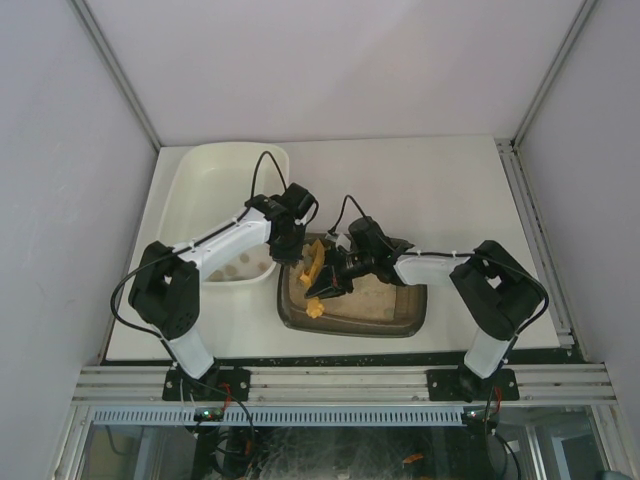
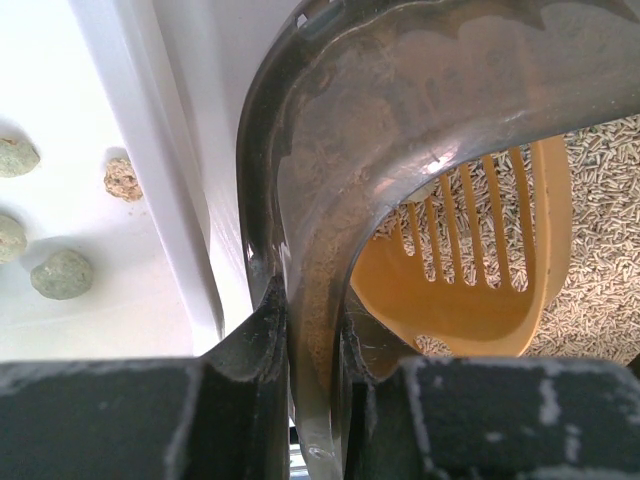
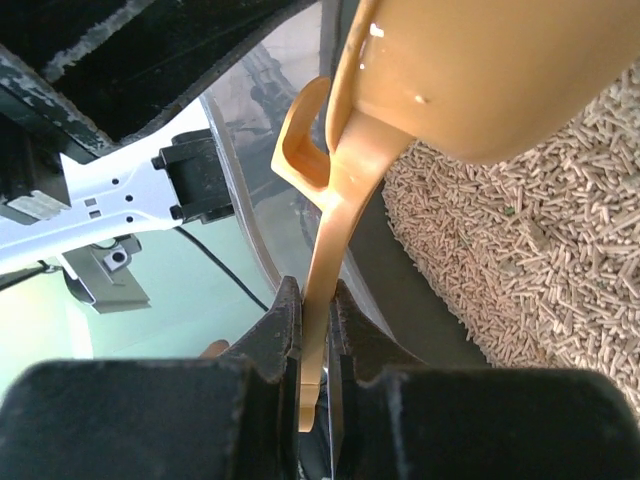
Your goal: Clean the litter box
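The litter box [image 1: 352, 328] is a dark olive tray of beige pellets [image 3: 520, 260], lying right of the white tub. My left gripper [image 1: 289, 254] is shut on its rim [image 2: 300, 150] at the far left corner, one finger outside the wall and one inside [image 2: 315, 330]. My right gripper [image 1: 336, 279] is shut on the thin handle [image 3: 345, 190] of an orange slotted scoop [image 1: 312, 262], clamped edge-on between the pads [image 3: 315, 310]. The scoop's bowl [image 2: 470, 280] hangs over the litter at the tray's left end and holds a grey clump.
The cream-white tub [image 1: 225, 180] stands against the litter box's left side; its wall [image 2: 150, 150] runs right beside my left fingers. Several grey-brown clumps [image 2: 60, 272] lie on its floor. White enclosure walls ring the table.
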`<state>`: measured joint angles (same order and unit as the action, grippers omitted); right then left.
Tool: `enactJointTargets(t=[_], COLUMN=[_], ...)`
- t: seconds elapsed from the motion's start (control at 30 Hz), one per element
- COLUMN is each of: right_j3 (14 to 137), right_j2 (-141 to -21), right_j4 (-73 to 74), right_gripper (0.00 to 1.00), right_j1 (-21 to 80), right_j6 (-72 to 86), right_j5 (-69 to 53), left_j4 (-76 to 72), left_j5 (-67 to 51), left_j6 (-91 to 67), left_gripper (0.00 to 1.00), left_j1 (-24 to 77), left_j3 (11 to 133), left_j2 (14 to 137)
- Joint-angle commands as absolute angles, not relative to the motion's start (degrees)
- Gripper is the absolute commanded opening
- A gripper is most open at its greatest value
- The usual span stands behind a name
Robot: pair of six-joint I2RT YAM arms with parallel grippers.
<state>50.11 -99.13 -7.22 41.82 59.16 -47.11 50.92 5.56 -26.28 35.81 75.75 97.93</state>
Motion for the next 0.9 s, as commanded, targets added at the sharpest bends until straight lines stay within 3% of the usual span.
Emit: enactJointTargets(t=[0.0,0.87], right_j3=[46.2,39.8], right_j2=[-103.5,-94.6], right_j4=[-15.7,11.1], right_gripper=[0.0,0.0], right_j1=[44.5,44.2], right_j6=[49.0,27.9], right_j5=[-38.0,-28.9], left_j4=[45.5,47.7], left_j5=[-8.5,-8.6], left_j6=[-29.7,-25.9], left_gripper=[0.01,0.04], left_j1=[36.6,30.5], left_j3=[78.6,85.2], left_j2=[91.1,92.6])
